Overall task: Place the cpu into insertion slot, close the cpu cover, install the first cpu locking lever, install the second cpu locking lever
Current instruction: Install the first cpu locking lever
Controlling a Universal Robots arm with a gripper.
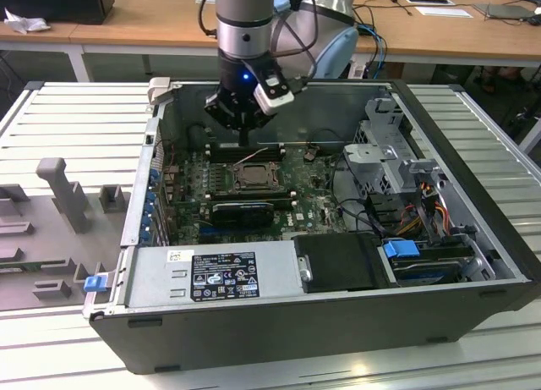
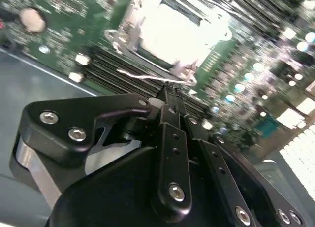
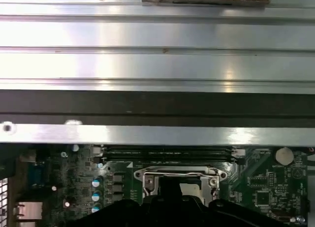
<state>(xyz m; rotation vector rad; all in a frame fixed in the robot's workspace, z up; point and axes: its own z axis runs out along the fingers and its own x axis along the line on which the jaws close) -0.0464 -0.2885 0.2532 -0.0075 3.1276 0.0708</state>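
Gripper [image 1: 244,140] hangs inside the open computer case [image 1: 473,238], fingers pointing down just behind the insertion slot [image 1: 254,177], over the memory strips [image 1: 245,151]. In the second wrist view the black fingers [image 2: 170,101] meet tip to tip with no gap showing and nothing between them: closed, empty.

The cpu [image 2: 174,30] sits in the slot; its pale metal top shows bright through the window of the cpu cover [image 2: 147,58] in the second wrist view. The cover looks flat over the chip, so placing and closing seem done. A thin wire lever [image 2: 152,77] runs along the near edge of the slot, just ahead of the fingertips and apparently not yet tucked under its catch. Judgement: the work is at the first locking lever stage. Whether the tips touch the wire can't be told.

That step would call for a closed tip pressing the springy wire down and sideways under its hook. Fine aim needed; the wire is thin, round and slick, so the tip could slip off it.

Materials:
- cover: thin stamped grey steel, square, shiny
- chip top: smooth, matte silver
- circuit board [image 1: 313,205]: green, crowded with small parts
- case walls: dark painted sheet metal
- table [image 1: 76,119]: ribbed aluminium
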